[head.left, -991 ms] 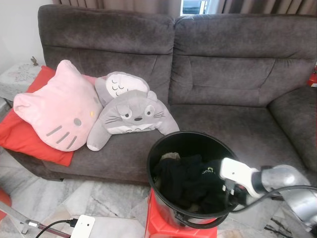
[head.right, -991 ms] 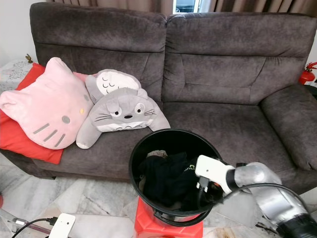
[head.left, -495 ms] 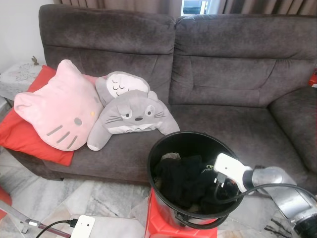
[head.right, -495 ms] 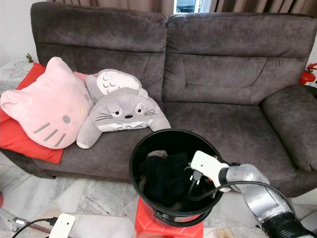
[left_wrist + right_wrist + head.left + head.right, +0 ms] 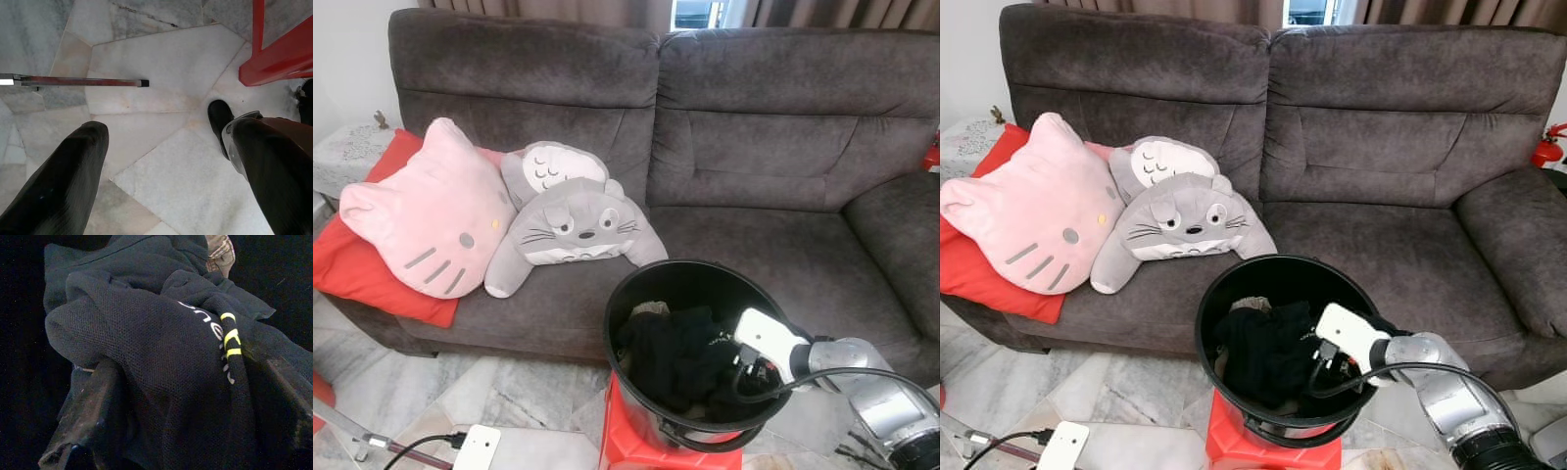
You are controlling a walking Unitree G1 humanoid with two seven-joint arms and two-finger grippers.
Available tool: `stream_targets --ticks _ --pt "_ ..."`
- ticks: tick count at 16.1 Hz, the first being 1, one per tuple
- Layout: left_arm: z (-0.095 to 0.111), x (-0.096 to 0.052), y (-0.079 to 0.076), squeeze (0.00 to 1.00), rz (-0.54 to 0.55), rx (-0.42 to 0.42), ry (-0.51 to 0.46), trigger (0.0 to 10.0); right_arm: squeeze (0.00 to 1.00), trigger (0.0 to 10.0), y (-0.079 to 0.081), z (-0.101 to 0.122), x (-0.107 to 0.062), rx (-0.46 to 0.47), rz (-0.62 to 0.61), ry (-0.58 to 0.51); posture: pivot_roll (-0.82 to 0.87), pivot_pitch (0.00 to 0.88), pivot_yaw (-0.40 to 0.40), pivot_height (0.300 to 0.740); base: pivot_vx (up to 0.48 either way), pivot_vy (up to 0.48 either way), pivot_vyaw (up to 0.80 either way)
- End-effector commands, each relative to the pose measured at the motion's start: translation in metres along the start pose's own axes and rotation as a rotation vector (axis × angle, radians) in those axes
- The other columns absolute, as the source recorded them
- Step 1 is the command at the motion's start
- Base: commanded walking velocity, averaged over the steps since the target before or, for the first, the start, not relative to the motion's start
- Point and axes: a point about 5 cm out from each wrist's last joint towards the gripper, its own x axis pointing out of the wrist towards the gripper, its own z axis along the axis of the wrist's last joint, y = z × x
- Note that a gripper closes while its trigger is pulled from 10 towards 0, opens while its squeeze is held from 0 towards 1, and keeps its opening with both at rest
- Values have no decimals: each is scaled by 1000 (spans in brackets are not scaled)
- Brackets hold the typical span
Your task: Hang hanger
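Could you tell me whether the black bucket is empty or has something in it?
It has something in it: dark clothes are piled inside the bucket, and the right gripper reaches down into them, fingers either side of a black garment.

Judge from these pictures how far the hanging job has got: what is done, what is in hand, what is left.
Done: nothing hung; no hanger can be made out. In hand: the right gripper is down inside the black bucket, its fingers either side of a fold of the black garment. The left gripper hangs open over the floor. Left: lifting the garment out and hanging it.
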Motion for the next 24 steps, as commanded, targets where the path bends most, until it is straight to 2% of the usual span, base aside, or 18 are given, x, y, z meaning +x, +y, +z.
stream_targets --ticks 1,8,10,12,13,14,15,16,18,20,21,22,23,24 --pt "-2 0 0 0 2 -1 10 10000 0 0 -2 -3 -2 35 -17 -2 -109 0 -23 740 0 0 0" --pt "-2 0 0 0 4 -4 11 10000 0 0 -3 -3 -2 108 -84 -28 -109 0 -24 740 0 0 0" --pt "-2 0 0 0 7 -4 10 10000 0 0 -14 4 -8 150 -179 -71 -109 0 -24 740 0 0 0" --pt "-2 0 1 0 10 -4 9 10000 0 0 -26 19 -16 208 -272 -167 -108 0 -24 740 0 0 0" --pt "-2 0 1 0 11 -3 9 10000 0 0 -33 31 -22 245 -332 -241 -110 0 -22 740 0 0 0" --pt "-2 0 1 0 12 -2 8 10000 0 0 -44 53 -33 307 -441 -387 -109 0 -22 740 0 0 0" --pt "-2 0 1 0 13 -1 8 10000 0 0 -48 59 -37 340 -482 -433 -109 0 -21 740 0 0 0" --pt "-1 0 1 0 14 0 7 10000 0 0 -56 78 -49 382 -565 -555 -112 0 -18 740 0 0 0" --pt "-1 0 2 0 15 3 6 10000 0 0 -61 112 -64 434 -616 -749 -113 0 -17 740 0 0 0" --pt "-1 0 2 0 15 4 5 10000 0 0 -63 154 -80 432 -604 -932 -110 0 -16 740 0 0 0" --pt "-1 0 1 0 15 1 4 10000 0 0 -56 163 -77 390 -539 -929 -106 0 -19 740 0 0 0" --pt "-1 0 1 0 14 -2 5 10000 0 0 -44 165 -69 311 -478 -867 -107 0 -20 740 0 0 0" --pt "-1 0 1 0 11 -1 6 10000 0 10000 -45 152 -59 327 -534 -760 -112 0 -20 740 0 0 0" --pt "-1 0 0 0 9 -1 6 10000 0 10000 -45 140 -53 354 -548 -685 -112 0 -21 740 0 0 0"
